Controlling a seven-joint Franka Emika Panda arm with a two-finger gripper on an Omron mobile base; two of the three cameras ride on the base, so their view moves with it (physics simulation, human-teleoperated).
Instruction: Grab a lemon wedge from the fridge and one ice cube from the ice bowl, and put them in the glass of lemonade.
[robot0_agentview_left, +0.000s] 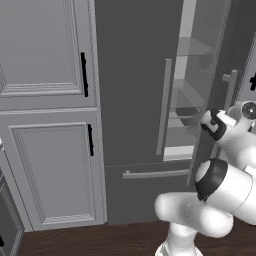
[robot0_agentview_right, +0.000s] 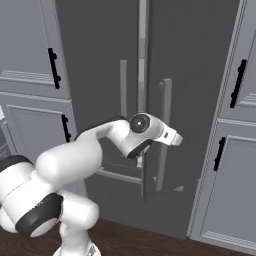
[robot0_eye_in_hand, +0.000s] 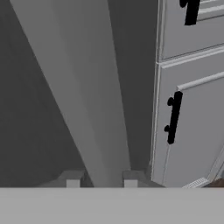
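The dark grey fridge (robot0_agentview_left: 130, 75) fills the middle of both base views. Its right door (robot0_agentview_left: 222, 60) stands ajar, and pale shelves (robot0_agentview_left: 192, 75) show in the gap. In the hand view the door's light grey bar handle (robot0_eye_in_hand: 94, 96) runs slantwise down from the upper left to between my two fingertips (robot0_eye_in_hand: 72, 179). My gripper (robot0_eye_in_hand: 101, 180) is shut on that handle, at about mid height of the door (robot0_agentview_right: 175, 139), (robot0_agentview_left: 212, 124). I cannot make out a lemon wedge on the shelves. The ice cube, the ice bowl and the glass of lemonade are out of view.
Light grey panelled cabinets with black handles stand left of the fridge (robot0_agentview_left: 50, 100) and right of it (robot0_agentview_right: 235, 150). The left door's handle (robot0_agentview_left: 165, 105) and the bottom drawer's bar (robot0_agentview_left: 155, 174) are close by. Dark wood floor (robot0_agentview_left: 100, 240) lies below.
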